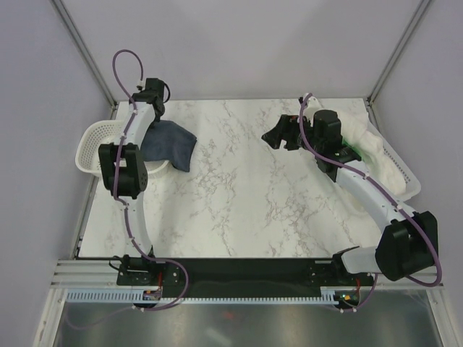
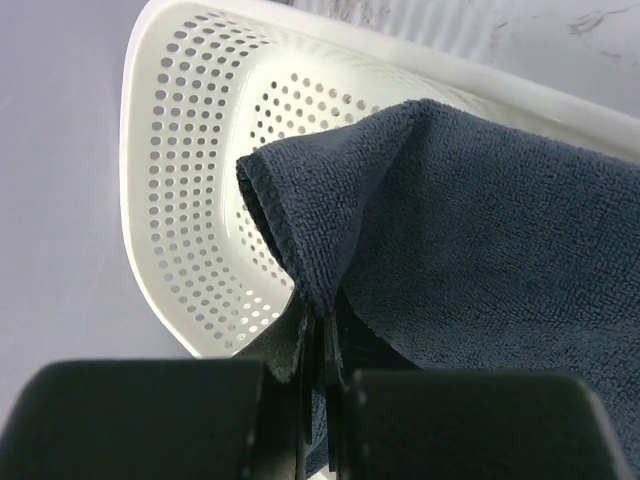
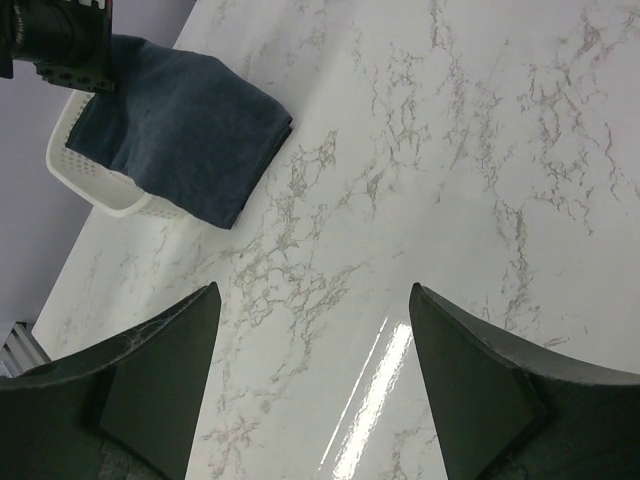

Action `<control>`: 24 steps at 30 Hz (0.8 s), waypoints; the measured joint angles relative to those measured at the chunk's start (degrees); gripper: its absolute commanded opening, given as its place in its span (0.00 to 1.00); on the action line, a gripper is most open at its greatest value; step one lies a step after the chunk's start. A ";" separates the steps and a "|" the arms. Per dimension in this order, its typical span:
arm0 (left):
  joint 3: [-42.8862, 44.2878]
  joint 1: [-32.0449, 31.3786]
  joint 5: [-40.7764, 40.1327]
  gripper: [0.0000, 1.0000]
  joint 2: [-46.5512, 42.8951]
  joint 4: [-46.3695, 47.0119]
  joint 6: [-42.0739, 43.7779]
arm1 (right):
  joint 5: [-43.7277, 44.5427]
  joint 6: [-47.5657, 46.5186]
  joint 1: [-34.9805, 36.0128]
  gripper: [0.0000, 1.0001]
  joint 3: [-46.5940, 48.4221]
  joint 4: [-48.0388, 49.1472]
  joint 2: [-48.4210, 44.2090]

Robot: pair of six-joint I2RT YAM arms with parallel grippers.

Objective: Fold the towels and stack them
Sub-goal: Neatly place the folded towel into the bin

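**Left claw [image 2: 320, 350] clamped on navy towel [image 2: 480, 230] at left basket [image 2: 190, 150]; right claw [image 3: 315, 300] open**

Finds left claw pinched fully shut on a folded edge of the navy towel, cloth rising in a ridge straight up from the closed tips. Places that towel partly over the left basket, remainder draped across the right rim and out toward the table [image 3: 450, 150]. Cannot tell whether the trailing end rests on the marble. Records right claw spread wide, nothing between its tips, poised above bare table well apart from the navy towel. Locates white towel [image 1: 376, 144] heaped in the right basket [image 1: 411, 186] at the far right side. Notes green towel [image 1: 353, 150] beside it as a sliver only, mostly hidden by the right arm.
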 measured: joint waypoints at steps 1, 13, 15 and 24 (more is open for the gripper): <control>-0.72 0.46 0.00 0.02 0.00 0.79 0.35 | -0.13 0.13 0.00 0.85 0.00 0.00 -0.17; -5.55 4.74 0.07 0.02 0.00 5.09 1.68 | -1.68 1.57 0.00 0.85 0.00 0.90 -1.11; -6.47 5.44 0.09 0.02 0.00 5.31 1.70 | -1.81 1.77 0.00 0.85 0.00 1.11 -1.11; -7.10 8.92 0.70 0.02 0.00 6.47 1.77 | -2.97 2.25 0.00 0.84 0.00 1.14 -1.11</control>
